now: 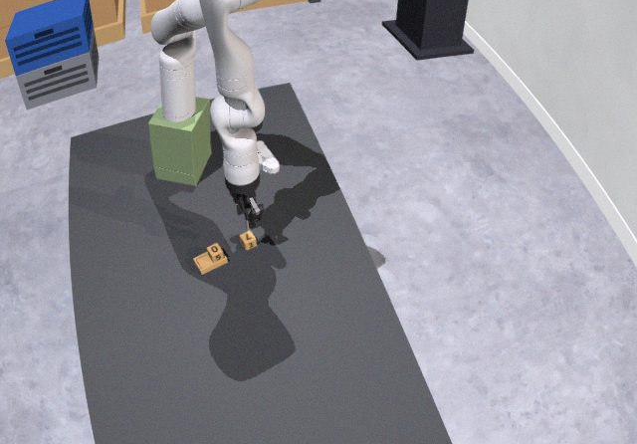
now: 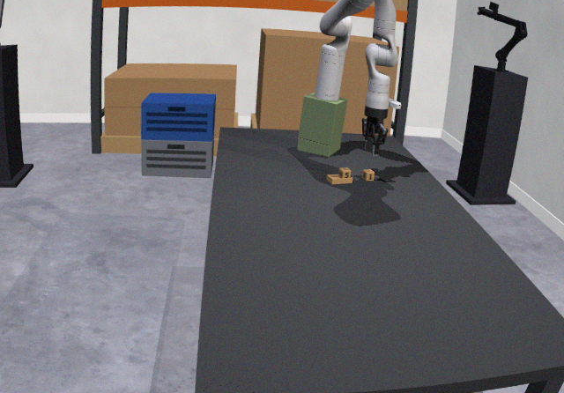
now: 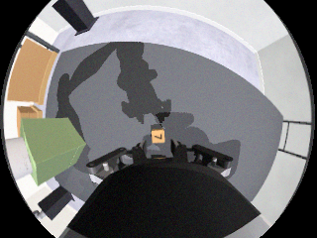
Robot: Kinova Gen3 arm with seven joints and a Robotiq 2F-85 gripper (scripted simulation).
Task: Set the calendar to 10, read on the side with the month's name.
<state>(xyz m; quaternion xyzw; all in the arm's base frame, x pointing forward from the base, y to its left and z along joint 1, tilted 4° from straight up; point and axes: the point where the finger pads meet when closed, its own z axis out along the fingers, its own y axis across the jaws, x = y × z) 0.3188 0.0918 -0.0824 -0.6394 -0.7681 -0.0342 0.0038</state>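
Pincer (image 1: 252,223) (image 2: 370,151) (image 3: 158,145) part-open, nothing gripped, above the table (image 1: 328,377) (image 2: 345,279) (image 3: 208,89). Loose cube (image 1: 248,240) (image 2: 368,174) (image 3: 158,136) on table below it, 7 on top, 1 on side. Other cube (image 1: 215,252) (image 2: 345,173) in tray (image 1: 205,263) (image 2: 339,179), beyond the loose cube from pincer: 0 on top, 5 on side.

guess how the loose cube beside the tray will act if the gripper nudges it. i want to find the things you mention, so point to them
The loose cube (image 1: 248,240) (image 2: 368,174) (image 3: 158,136) would probably slide rather than roll, given its flat faces and square edges. It looks like wood, so likely stiff and fairly light. Tipping seems unlikely with a low push, since it is no taller than wide.
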